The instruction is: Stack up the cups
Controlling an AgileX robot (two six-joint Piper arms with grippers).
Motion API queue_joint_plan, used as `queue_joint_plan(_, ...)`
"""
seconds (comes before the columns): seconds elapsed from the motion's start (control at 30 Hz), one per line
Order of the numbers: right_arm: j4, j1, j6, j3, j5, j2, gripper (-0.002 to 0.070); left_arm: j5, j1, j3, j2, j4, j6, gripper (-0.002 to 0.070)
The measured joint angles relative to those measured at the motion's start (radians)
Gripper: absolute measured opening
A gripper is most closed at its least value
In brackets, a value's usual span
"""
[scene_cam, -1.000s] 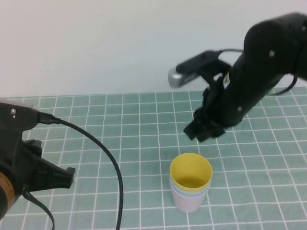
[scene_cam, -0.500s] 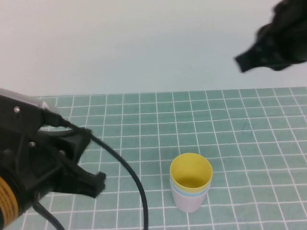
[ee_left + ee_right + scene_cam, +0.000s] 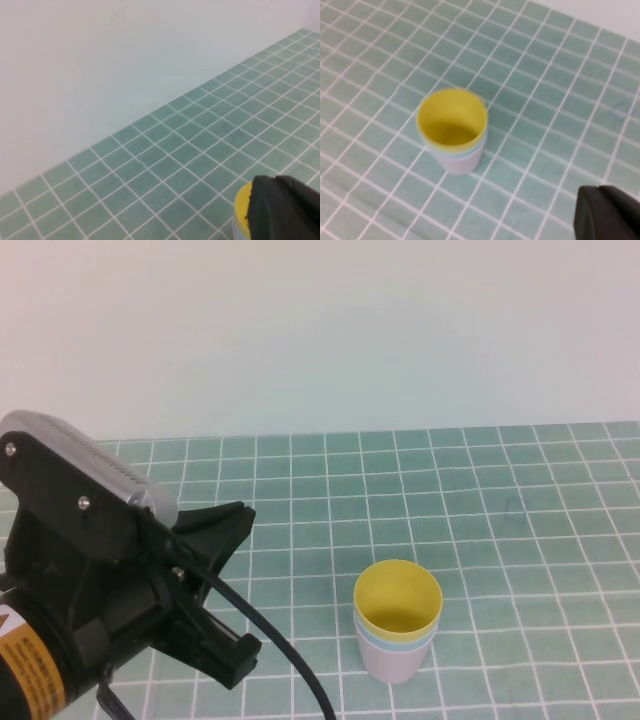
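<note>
A: Item one, left gripper [image 3: 215, 580]?
B: Black fingers pressed together, holding nothing. It hangs high over the green grid-patterned mat [image 3: 520, 540], with the arm's bulky black body and cable crowding the near left corner. The stack stands below its tip, apart from it.

A: Item two, right gripper [image 3: 607, 217]?
B: Out of the high view. Only its dark tip shows in its own wrist view, fingers shut and empty, raised above and to one side of the stack.

A: Item three, the cups?
B: Yellow tapered plastic cup [image 3: 398, 602] nested in the light blue cup [image 3: 397, 642], both seated in the pale pink cup [image 3: 392, 664]. The stack stands upright.

A: Handling advice?
B: Stacking looks done. Draw both arms back wide, without brushing the stack.
</note>
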Motion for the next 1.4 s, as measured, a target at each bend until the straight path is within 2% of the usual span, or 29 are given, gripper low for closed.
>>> queue_joint_plan(0.27, 0.036, 0.000, -0.004, 0.274, -0.166, -0.235, -0.0001, 0.005, 0.000, 0.000, 0.000, 0.014, 0.000, -0.0001)
queue_joint_plan(0.47, 0.038, 0.000, -0.004, 0.319, -0.181, -0.255, -0.0001, 0.008, 0.000, 0.000, 0.049, 0.014, 0.000, -0.0001)
queue_joint_plan(0.57, 0.038, 0.000, -0.004, 0.323, -0.181, -0.257, -0.0001, -0.005, 0.035, 0.000, 0.047, 0.014, 0.000, -0.0001)
queue_joint_plan(0.7, 0.041, 0.000, -0.004, 0.323, -0.181, -0.259, -0.0001, -0.045, 0.160, 0.000, -0.008, 0.014, 0.000, -0.0001)
queue_joint_plan(0.87, 0.047, 0.000, -0.004, 0.323, -0.181, -0.259, -0.0001, -0.049, 0.431, 0.000, -0.134, 0.020, 0.000, -0.0001)
queue_joint_plan(1.07, 0.034, 0.000, -0.004, 0.323, -0.181, -0.259, -0.0001, 0.104, 0.716, 0.000, -0.322, 0.022, 0.000, -0.0001)
queue_joint_plan(1.23, -0.071, -0.027, -0.007, 0.325, -0.187, -0.284, -0.0001, 0.313, 0.816, 0.000, -0.433, 0.022, 0.000, -0.0001)
queue_joint_plan(1.4, -0.081, -0.202, -0.011, 0.334, -0.197, -0.340, -0.0001, 0.518, 0.826, 0.000, -0.519, 0.030, 0.000, -0.0001)
